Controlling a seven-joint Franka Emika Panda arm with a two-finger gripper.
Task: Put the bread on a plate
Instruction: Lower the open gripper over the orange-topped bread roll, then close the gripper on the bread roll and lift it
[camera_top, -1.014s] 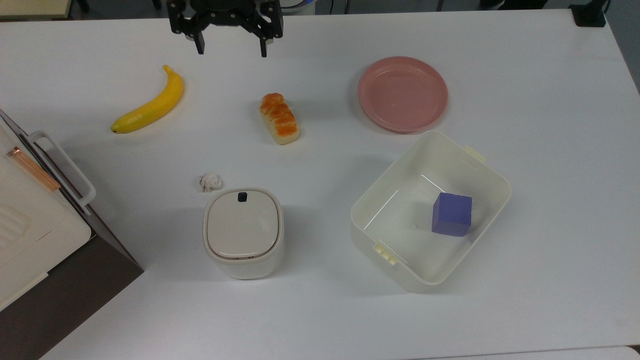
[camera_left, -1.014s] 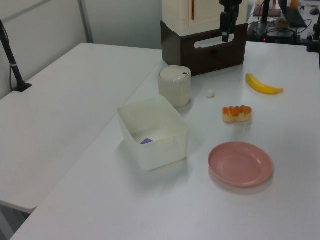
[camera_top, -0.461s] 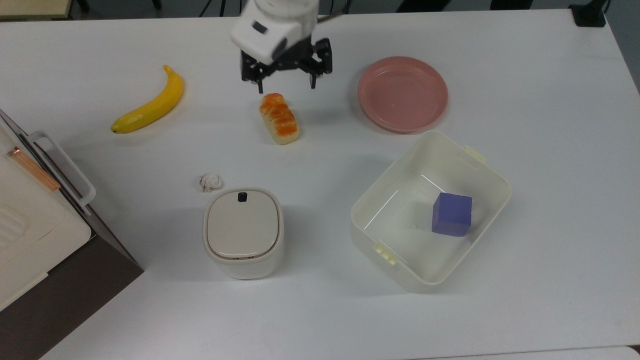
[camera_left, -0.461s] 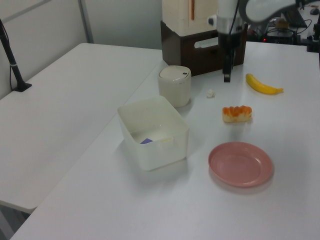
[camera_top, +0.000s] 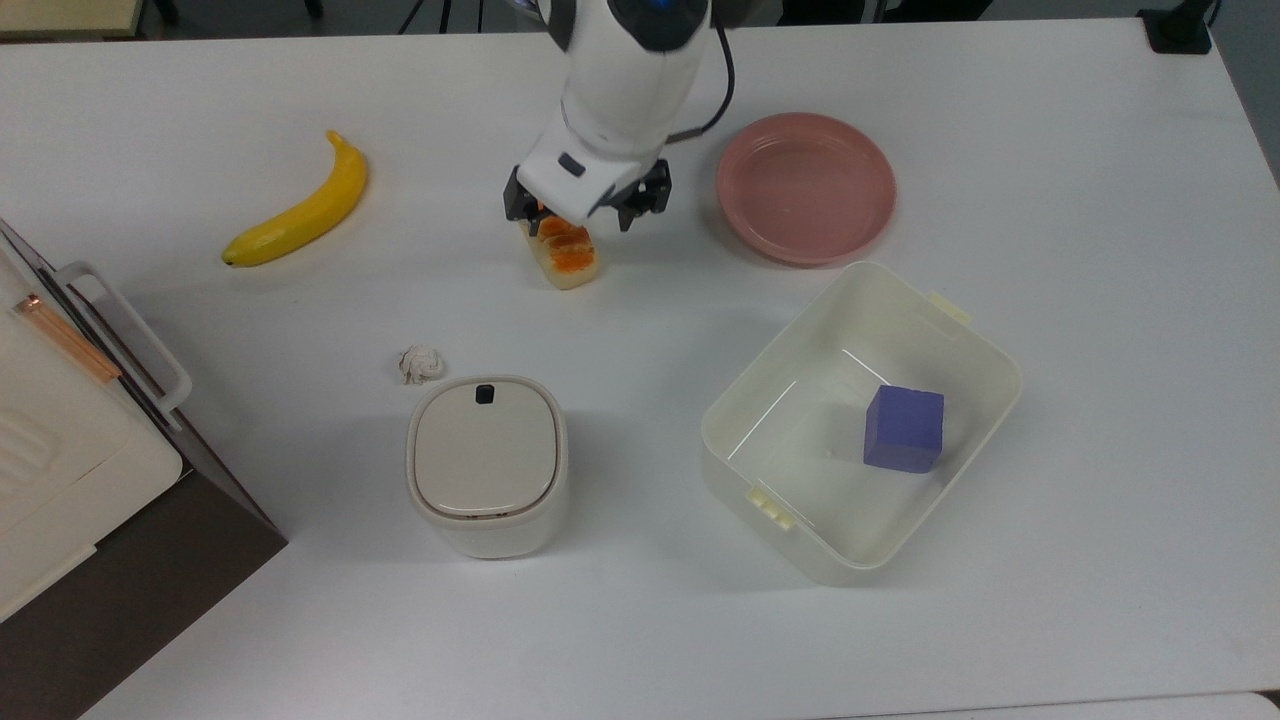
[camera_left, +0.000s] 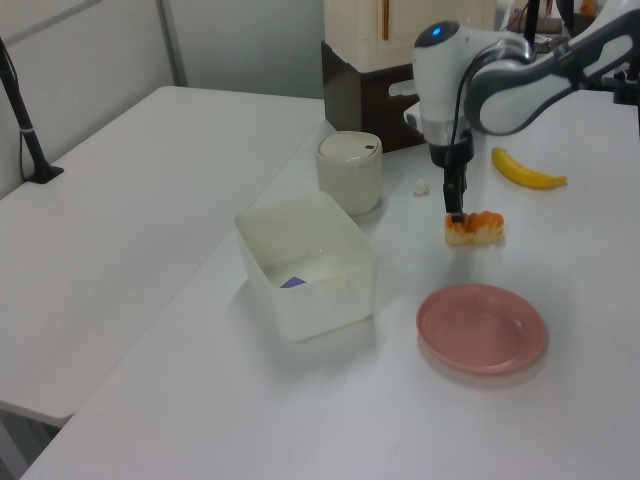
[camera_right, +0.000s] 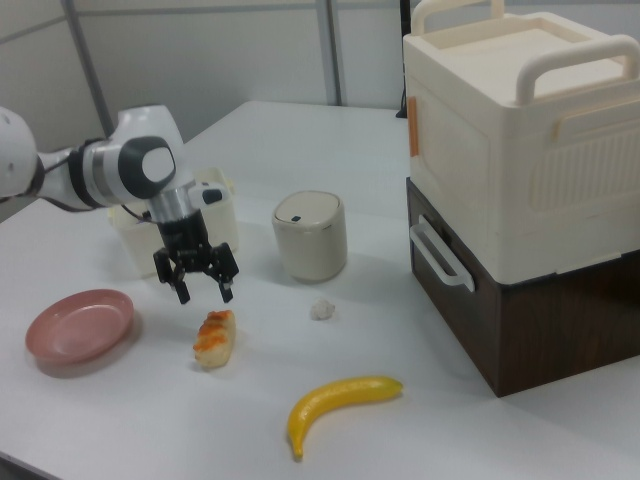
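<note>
The bread (camera_top: 570, 257), a small cream loaf with an orange-brown crust, lies on the white table left of the plate in the top view. The salmon-pink plate (camera_top: 805, 185) is bare. My gripper (camera_top: 578, 222) hangs open just over the loaf's far end, hiding that end in the top view. In the right view the gripper (camera_right: 204, 292) has its two black fingers spread a little above the bread (camera_right: 214, 337), with the plate (camera_right: 80, 323) to the right view's left. In the left view one finger (camera_left: 456, 203) points down at the bread (camera_left: 476, 228), with the plate (camera_left: 482, 328) nearer.
A yellow banana (camera_top: 300, 205) lies to the top view's left of the loaf. A cream bin (camera_top: 790, 370) holding a blue cube (camera_top: 905, 428) stands close below the plate. A lidded cream canister (camera_top: 487, 465), a crumpled paper ball (camera_top: 421, 364) and a large cream-and-brown box (camera_top: 60, 450) are nearer.
The arm has swung from the table's far edge towards the loaf and come down over it, fingers staying open. The bread, plate and other objects have not moved.
</note>
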